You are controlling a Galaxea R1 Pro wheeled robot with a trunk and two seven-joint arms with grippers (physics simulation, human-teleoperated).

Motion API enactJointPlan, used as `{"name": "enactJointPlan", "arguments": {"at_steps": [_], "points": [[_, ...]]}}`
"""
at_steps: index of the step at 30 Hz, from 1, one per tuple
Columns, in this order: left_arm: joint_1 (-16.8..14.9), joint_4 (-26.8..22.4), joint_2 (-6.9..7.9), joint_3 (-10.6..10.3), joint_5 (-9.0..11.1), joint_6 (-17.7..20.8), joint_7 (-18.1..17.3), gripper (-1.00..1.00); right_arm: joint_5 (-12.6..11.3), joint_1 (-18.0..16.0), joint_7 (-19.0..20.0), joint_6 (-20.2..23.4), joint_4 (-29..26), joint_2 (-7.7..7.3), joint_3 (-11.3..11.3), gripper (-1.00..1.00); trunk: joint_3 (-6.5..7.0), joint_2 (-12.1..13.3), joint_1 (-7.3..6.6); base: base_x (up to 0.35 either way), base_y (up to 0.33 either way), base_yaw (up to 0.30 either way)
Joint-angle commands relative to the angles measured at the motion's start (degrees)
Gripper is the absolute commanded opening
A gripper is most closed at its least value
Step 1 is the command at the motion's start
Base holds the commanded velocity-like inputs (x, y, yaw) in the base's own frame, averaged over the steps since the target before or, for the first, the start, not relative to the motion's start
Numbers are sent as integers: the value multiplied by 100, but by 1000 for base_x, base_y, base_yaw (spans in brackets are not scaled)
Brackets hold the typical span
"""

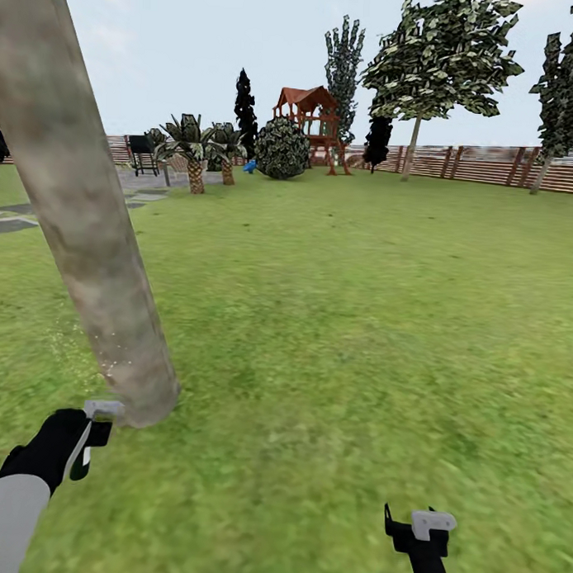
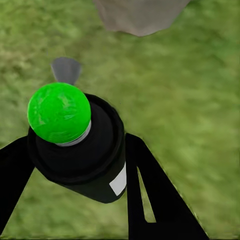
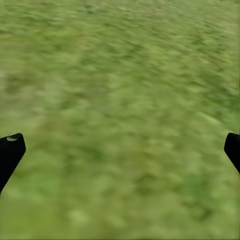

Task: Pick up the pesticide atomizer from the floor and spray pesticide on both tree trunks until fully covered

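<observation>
A thick, mottled tan-grey tree trunk point(image 1: 90, 230) leans across the left of the head view and meets the lawn just ahead of my left gripper point(image 1: 81, 443). That gripper is shut on the pesticide atomizer point(image 2: 80, 155), a black bottle with a round green top point(image 2: 59, 112) and a grey nozzle point(image 1: 104, 409) pointing at the trunk's base point(image 2: 140, 15). Pale specks dot the grass beside the trunk. A second tree point(image 1: 443, 56) with a slim trunk point(image 1: 411, 146) stands far off by the fence. My right gripper point(image 1: 418, 526) hangs open over bare grass point(image 3: 120, 100).
Green lawn stretches to a brown slat fence point(image 1: 489, 164). Far back stand short palms point(image 1: 192, 147), a round bush point(image 1: 281, 148), a red-roofed play tower point(image 1: 313, 122) and dark cypresses point(image 1: 245, 103). Grey paving point(image 1: 12, 219) lies at the left.
</observation>
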Motion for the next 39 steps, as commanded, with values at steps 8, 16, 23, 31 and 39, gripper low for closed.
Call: {"name": "enactJointPlan", "arguments": {"at_steps": [8,16,23,31,39], "points": [[384,-5,-47,451,4,-208,-27,-100,61,-5,-39,-19,-1,0,-19,100,-4,-2,-1,8,0,107],[389,-40,-249,685,87,-549,349,-100,61,-5,-41,-19,2,1,-18,100,-4,-2,-1,0,0,105],[389,-85,-440,701,119,-642,541,-100,61,-5,-41,-19,-1,-1,-18,100,-4,-2,-1,0,-151,1],[389,-91,-452,717,132,-643,543,-100,61,-5,-41,-19,8,1,-18,100,-4,-2,-1,78,-260,0],[389,-90,-449,717,125,-642,543,-100,61,-5,-41,-18,8,1,-18,100,-4,-2,-1,294,-80,0]]}}
